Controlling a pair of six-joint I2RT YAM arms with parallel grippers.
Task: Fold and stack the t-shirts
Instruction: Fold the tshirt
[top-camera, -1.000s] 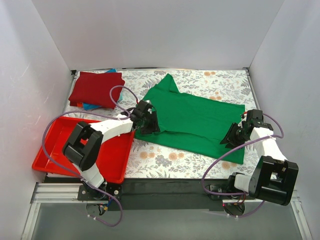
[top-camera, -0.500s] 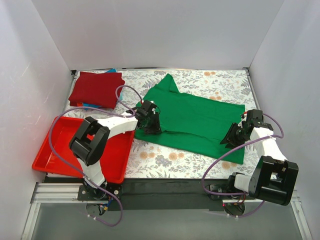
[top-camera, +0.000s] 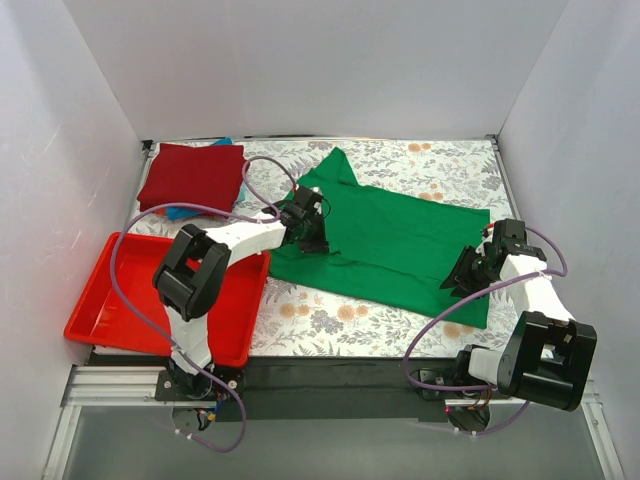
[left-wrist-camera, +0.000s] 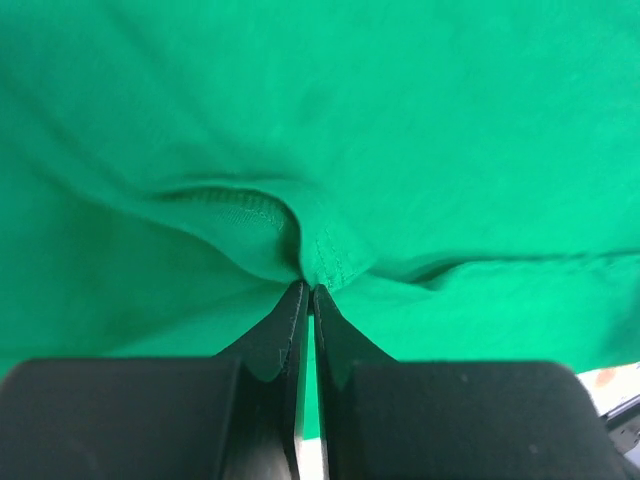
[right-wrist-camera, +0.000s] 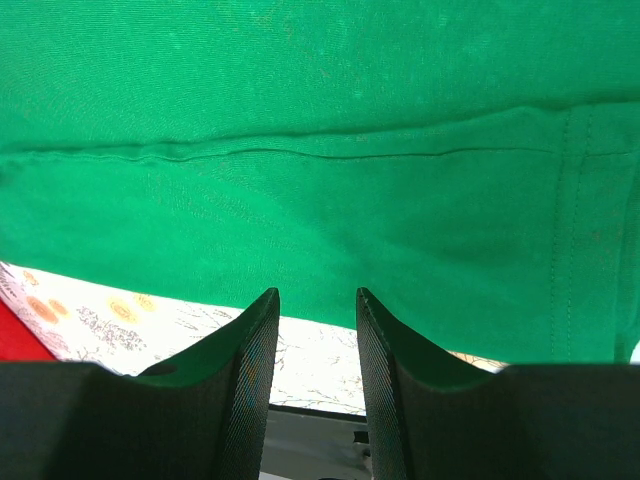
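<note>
Left gripper (left-wrist-camera: 308, 290) is pinched tight on a puckered fold of the green t-shirt (left-wrist-camera: 420, 120). Right gripper (right-wrist-camera: 316, 300) has its jaws apart at the shirt's hem, empty.

The green t-shirt (top-camera: 390, 240) lies spread across the middle of the tabletop (top-camera: 440, 160), folded lengthwise. One sleeve (top-camera: 338, 168) points to the far side, and the upper layer's near edge is bunched into a small raised fold (left-wrist-camera: 300, 240). At the far left, the dark red t-shirt (top-camera: 195, 175) lies folded on a blue t-shirt (top-camera: 180, 212), which shows only as an edge.
</note>
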